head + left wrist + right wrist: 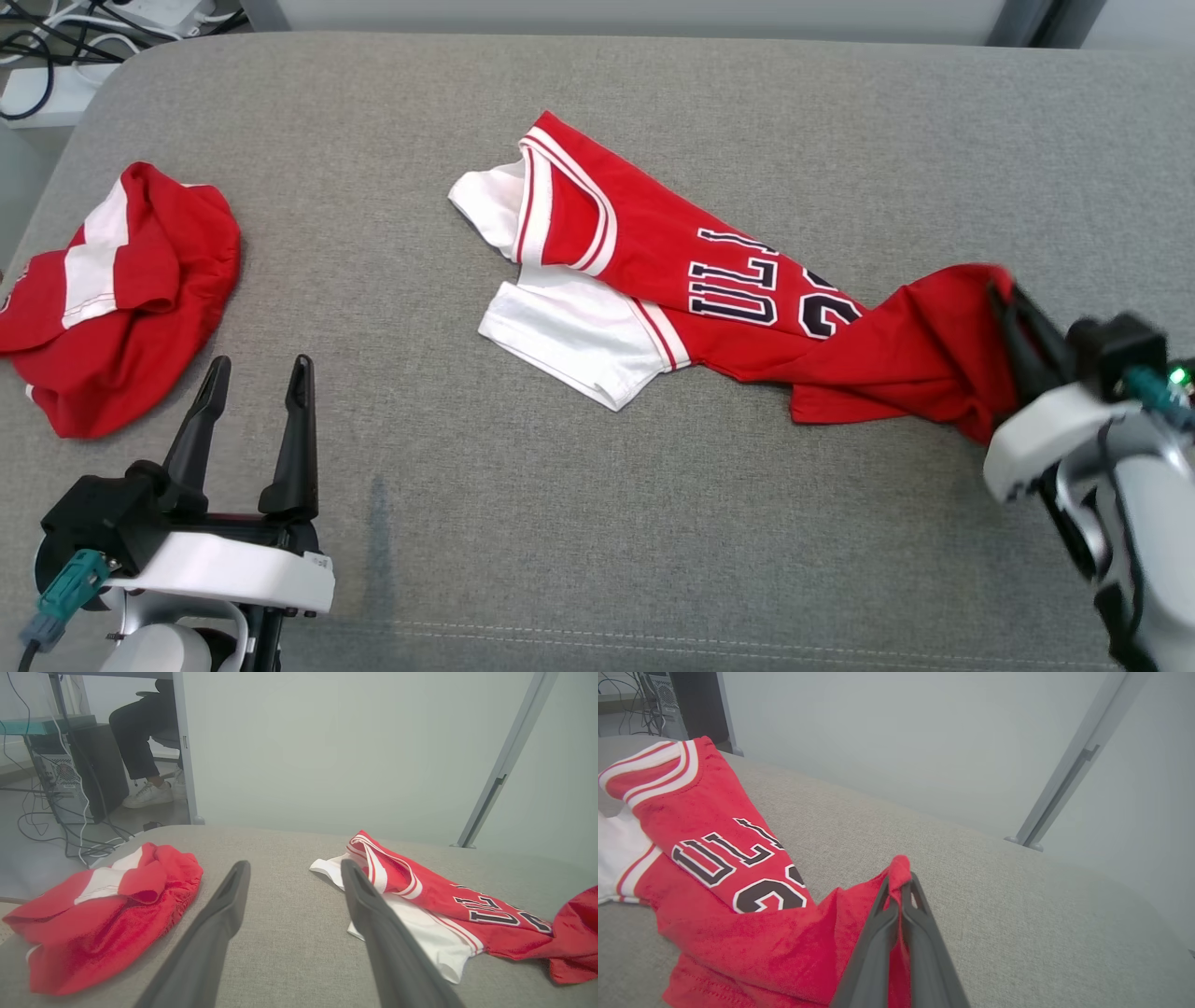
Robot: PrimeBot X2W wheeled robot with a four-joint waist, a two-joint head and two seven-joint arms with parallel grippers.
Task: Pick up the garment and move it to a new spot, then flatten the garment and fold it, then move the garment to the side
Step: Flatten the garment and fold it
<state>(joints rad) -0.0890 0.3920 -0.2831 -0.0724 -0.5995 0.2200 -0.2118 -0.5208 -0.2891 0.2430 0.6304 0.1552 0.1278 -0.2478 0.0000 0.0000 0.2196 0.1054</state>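
Left jaws at seven o'clock stand spread and empty, parked clear of the work. Right jaws at four o'clock are clenched on the hem end of the jersey (653, 266), which sprawls across the counter (653, 523) from its middle, so I can spread it out.

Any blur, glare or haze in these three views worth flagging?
Head view: even soft light, faint shadows, jersey sharp. Left wrist view: milky haze, low contrast, left gripper blurred up close. Right wrist view: jersey lettering crisp, right gripper slightly soft near the lens; no glare seen.
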